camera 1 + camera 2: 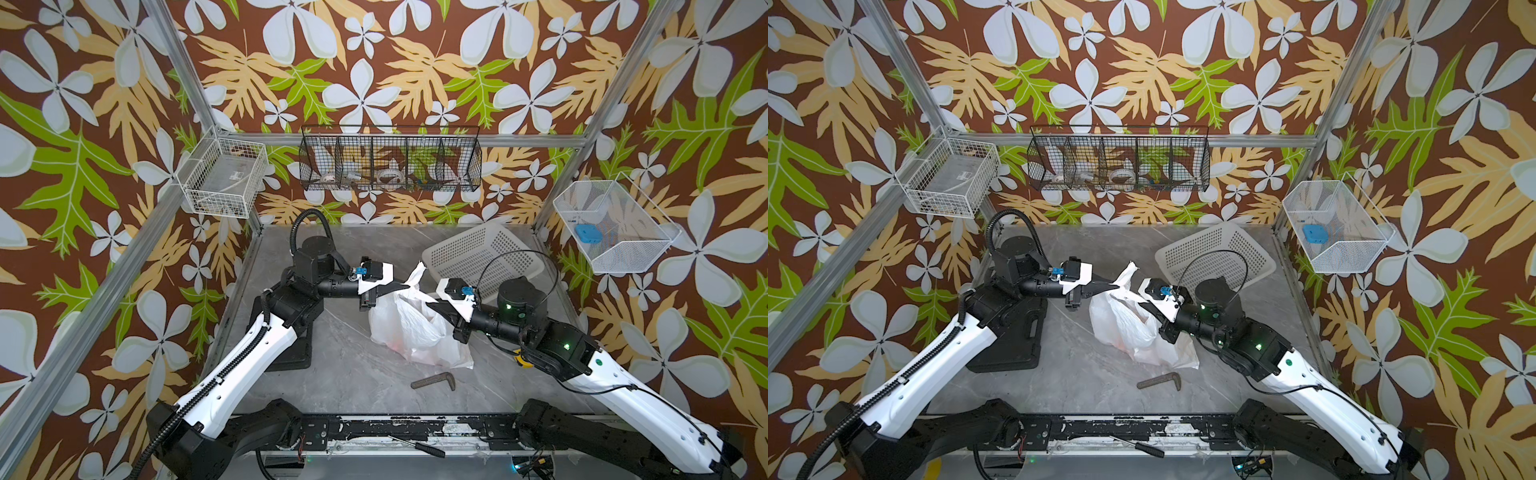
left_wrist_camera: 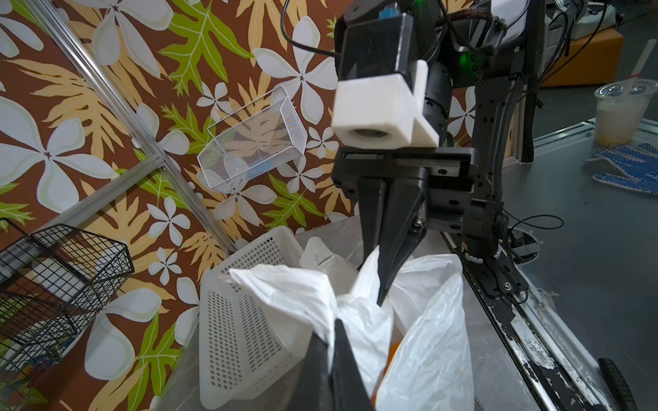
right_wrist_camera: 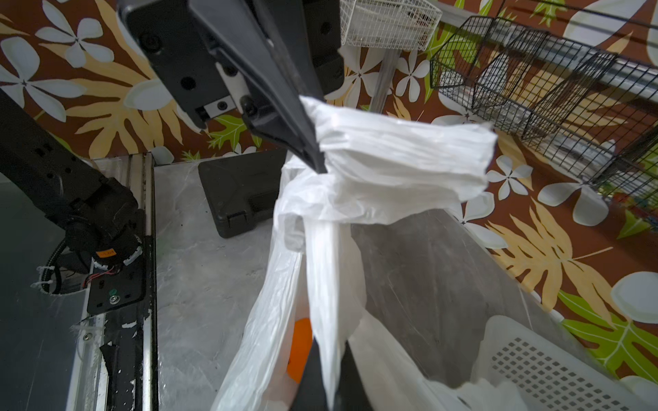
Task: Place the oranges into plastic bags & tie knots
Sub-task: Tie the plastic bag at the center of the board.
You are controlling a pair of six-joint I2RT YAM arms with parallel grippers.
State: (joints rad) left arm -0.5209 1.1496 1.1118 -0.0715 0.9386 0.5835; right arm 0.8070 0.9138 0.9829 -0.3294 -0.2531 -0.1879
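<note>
While left tool clamps one handle, right tool clamps another.

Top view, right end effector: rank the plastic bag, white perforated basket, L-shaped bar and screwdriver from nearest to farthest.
From the right end effector, in a top view:
1. plastic bag: in its grip, mid-scene.
2. white perforated basket: just behind it, at the back right.
3. L-shaped bar: lying in front of the bag.
4. screwdriver: at the front edge, farthest.

plastic bag 1 | perforated basket 1 | wire baskets 3 | screwdriver 1
</note>
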